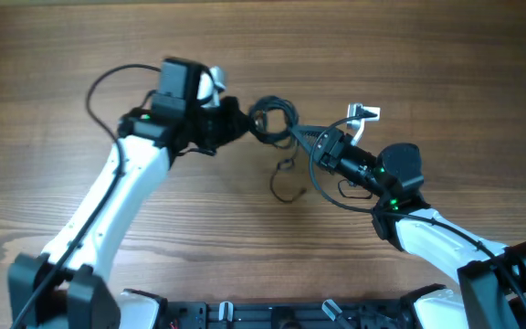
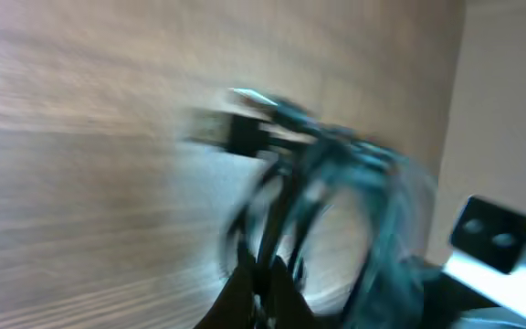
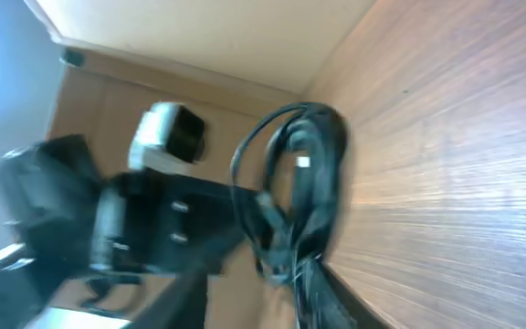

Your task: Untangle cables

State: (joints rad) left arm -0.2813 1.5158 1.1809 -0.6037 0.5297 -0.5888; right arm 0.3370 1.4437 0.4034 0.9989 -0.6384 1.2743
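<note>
Now L claw (image 1: 243,122) pinches cables (image 1: 273,118) tight.

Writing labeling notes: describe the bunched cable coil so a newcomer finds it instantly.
Above the wooden table, look at the upper middle, where the left gripper and right gripper nearly meet. The cable coil is the black ring of loops between them, unlike the single loose strand hanging nearer the robot.

A brown, streaky-grained wooden table (image 1: 446,55) lies below. From the left wrist, a pale surface (image 2: 510,100) shows at three o'clock.
</note>
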